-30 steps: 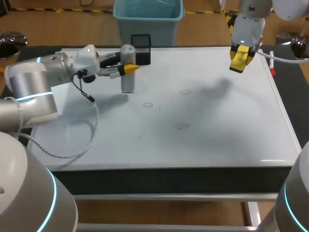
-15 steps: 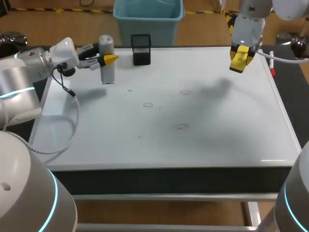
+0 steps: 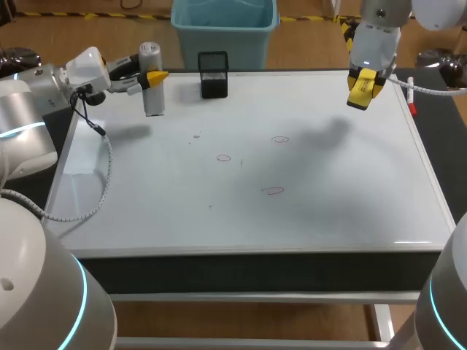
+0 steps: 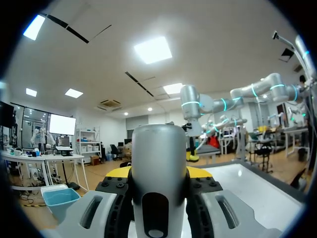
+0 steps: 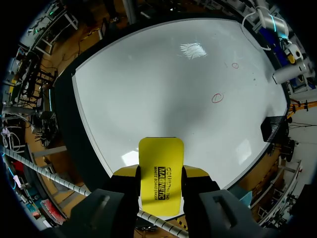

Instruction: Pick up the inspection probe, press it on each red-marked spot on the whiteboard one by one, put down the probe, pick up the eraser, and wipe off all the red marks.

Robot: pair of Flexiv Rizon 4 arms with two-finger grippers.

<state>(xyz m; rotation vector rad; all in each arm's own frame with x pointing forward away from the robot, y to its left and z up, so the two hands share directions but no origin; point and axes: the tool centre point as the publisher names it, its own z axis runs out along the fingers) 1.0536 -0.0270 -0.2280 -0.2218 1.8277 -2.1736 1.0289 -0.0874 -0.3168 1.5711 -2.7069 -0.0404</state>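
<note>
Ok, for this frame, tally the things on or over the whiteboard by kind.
red marks: 3
probe, held in the left pincer: 1
eraser, held in the right pincer: 1
black mesh holder: 1
Total: 6

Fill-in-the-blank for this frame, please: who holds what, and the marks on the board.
1. The left gripper is shut on the ____.
2. The right gripper is shut on a ____ eraser.
3. The whiteboard shows ____ red marks.
Missing words: probe; yellow; three.
</note>
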